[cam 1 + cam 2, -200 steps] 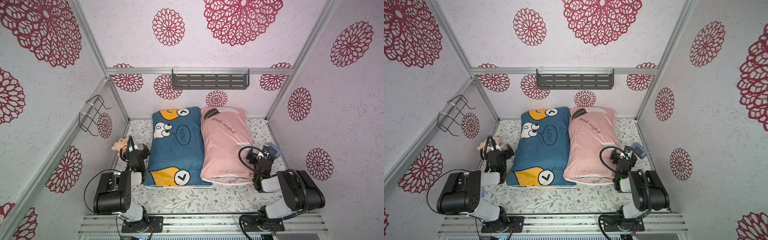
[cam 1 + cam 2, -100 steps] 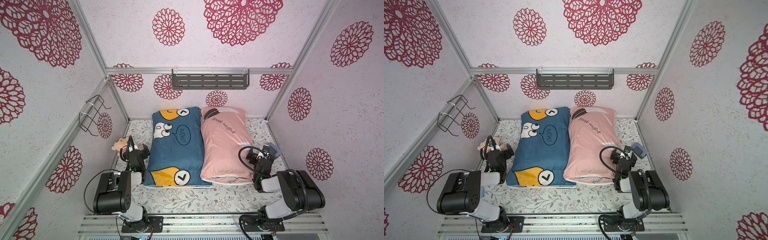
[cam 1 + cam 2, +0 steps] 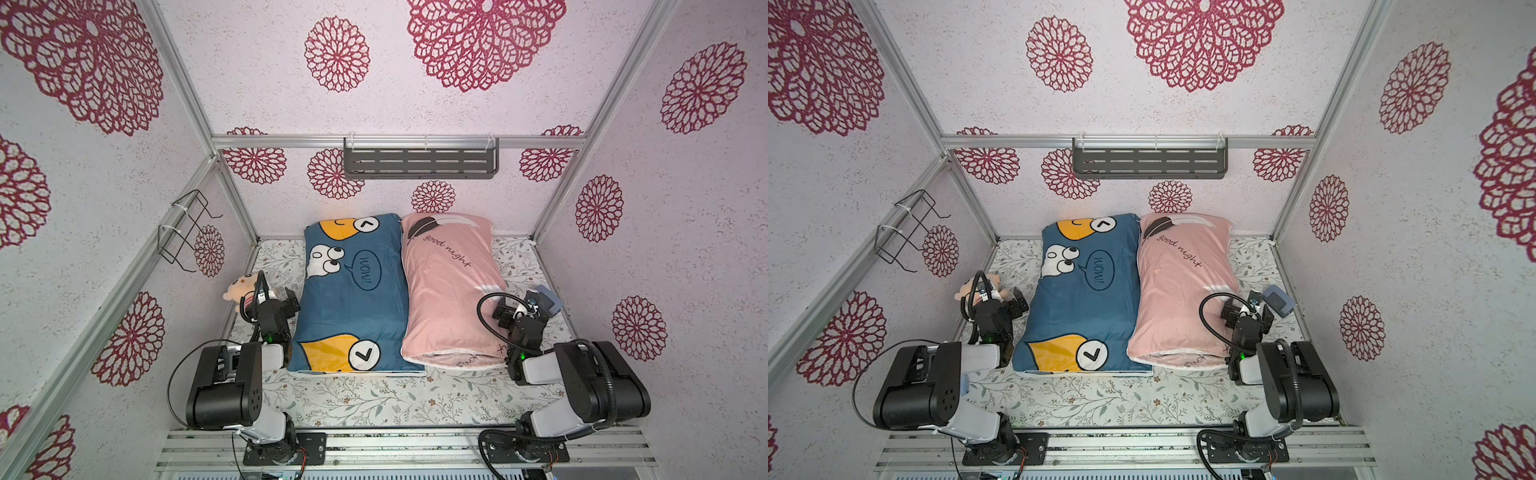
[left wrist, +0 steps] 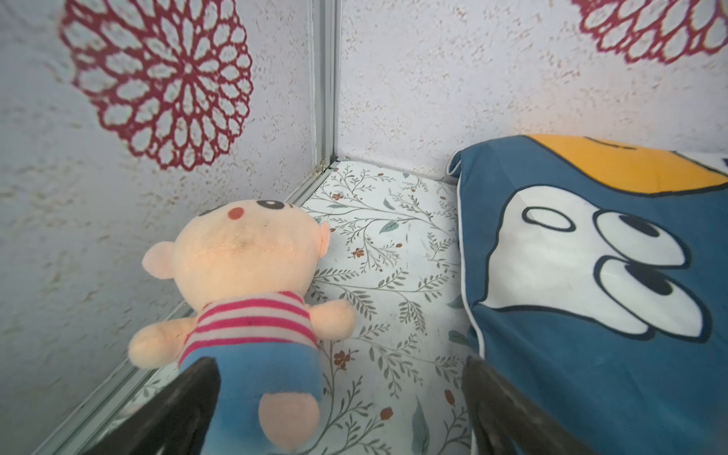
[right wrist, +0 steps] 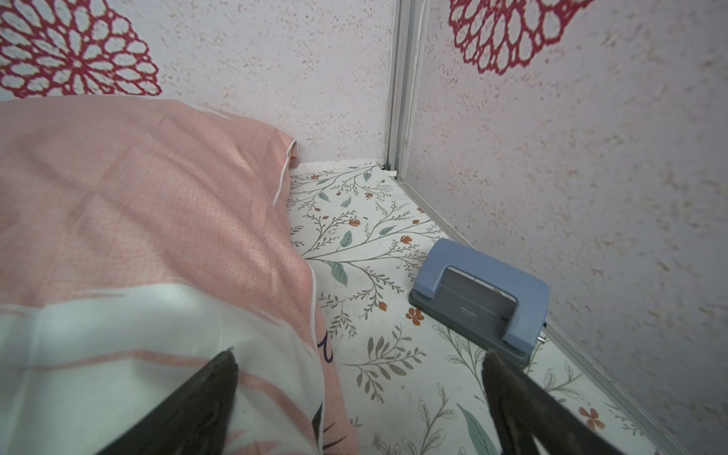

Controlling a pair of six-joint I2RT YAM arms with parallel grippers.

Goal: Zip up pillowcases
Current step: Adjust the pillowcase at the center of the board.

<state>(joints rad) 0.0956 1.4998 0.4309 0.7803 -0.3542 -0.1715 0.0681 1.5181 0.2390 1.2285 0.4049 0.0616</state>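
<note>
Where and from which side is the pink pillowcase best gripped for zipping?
Likely the upper lip at the near end of the pink pillowcase, coming from the robot's side: that edge gapes and shows white inside, so the opening seems to lie there.

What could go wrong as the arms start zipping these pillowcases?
The open left gripper sits by the small striped plush doll and could snag it. The open right gripper is near the blue-grey hole punch and might knock it. The pink stuffed pillowcase seems to gape at its near end; fabric could bunch.
</note>
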